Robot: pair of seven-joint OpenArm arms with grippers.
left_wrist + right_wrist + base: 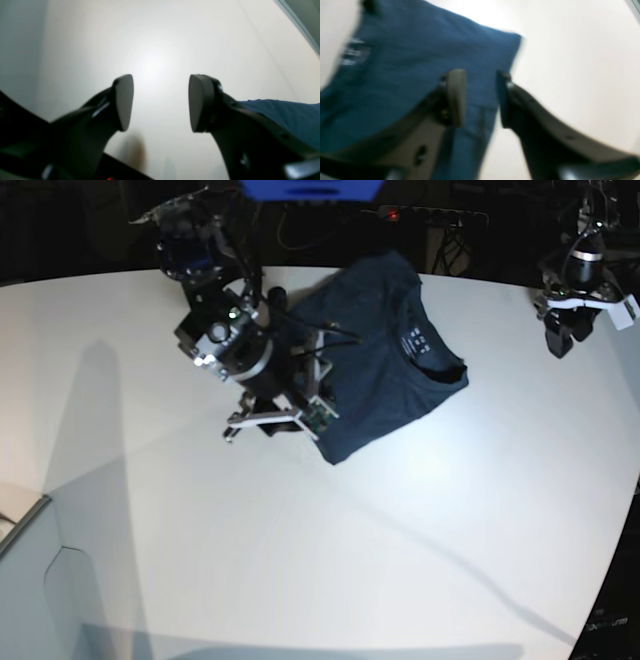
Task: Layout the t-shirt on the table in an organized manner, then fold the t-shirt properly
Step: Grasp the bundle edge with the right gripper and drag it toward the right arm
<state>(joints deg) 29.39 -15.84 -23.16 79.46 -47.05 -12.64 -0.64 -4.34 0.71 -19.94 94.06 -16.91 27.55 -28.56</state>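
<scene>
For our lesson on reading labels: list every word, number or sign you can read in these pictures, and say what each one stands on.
None can be read.
White printed label inside the neck of the t-shirt: too small in the base view, blurred in the right wrist view.
Table: no writing visible.

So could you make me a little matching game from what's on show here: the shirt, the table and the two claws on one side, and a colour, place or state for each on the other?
Things:
1. t-shirt
2. table
3. left claw
4. right claw

Descriptions:
A. white and smooth
B. open over bare tabletop, beside the cloth's edge
C. dark blue, folded, small white label at the neck
D. open right over the blue cloth

Pairs: 1-C, 2-A, 3-B, 4-D
</scene>
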